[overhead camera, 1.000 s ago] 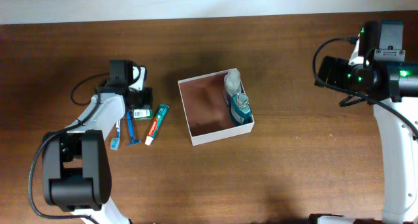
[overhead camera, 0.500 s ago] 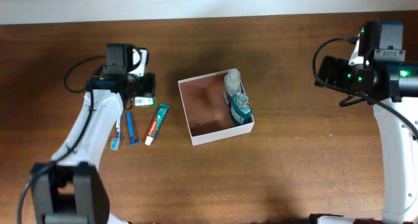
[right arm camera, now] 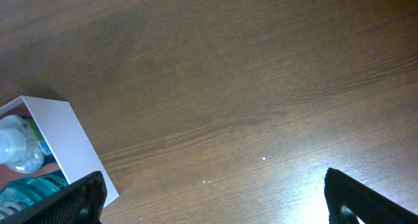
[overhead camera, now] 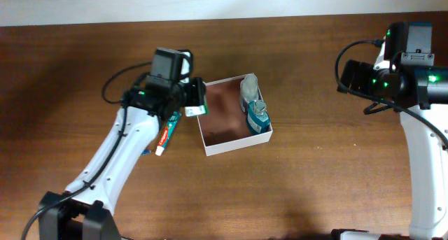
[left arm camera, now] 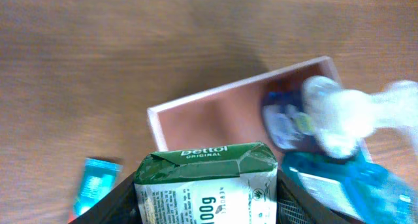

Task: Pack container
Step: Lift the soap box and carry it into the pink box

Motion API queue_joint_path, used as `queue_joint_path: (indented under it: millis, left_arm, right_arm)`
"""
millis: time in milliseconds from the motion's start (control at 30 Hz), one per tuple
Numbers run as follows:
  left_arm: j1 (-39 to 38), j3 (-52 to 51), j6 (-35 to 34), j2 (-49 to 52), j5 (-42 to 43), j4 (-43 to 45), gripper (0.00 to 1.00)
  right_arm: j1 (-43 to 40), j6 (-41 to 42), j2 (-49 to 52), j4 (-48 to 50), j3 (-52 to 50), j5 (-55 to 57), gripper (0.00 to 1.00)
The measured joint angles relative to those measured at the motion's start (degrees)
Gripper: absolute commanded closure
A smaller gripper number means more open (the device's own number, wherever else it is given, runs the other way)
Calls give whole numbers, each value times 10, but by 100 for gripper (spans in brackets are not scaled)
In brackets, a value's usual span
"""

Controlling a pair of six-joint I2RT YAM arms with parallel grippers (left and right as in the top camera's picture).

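Our left pincer [left arm camera: 206, 208] clamps a green soap box [left arm camera: 206, 175] over the rim of the container [overhead camera: 234, 143], mid-table. We judge packing about halfway: 2 bottles [overhead camera: 257, 115] stand inside and toothpaste [overhead camera: 166, 131] waits outside. Our right pincer [right arm camera: 215, 201] gapes wide, empty, well apart.

Overhead slanting down, wrist views close, seemingly oblique, all sharing the container [overhead camera: 236, 143].
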Motion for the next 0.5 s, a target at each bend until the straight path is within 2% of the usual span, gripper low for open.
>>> queue_joint_path:
  millis: [167,500]
  left_arm:
    - [-51,0,-43,0,-32,0,70]
    - [-108,0,-61,19,-102,13,70]
  right_arm:
    - [0,0,0,0,0,0,2]
    - [0,0,0,0,0,0,2]
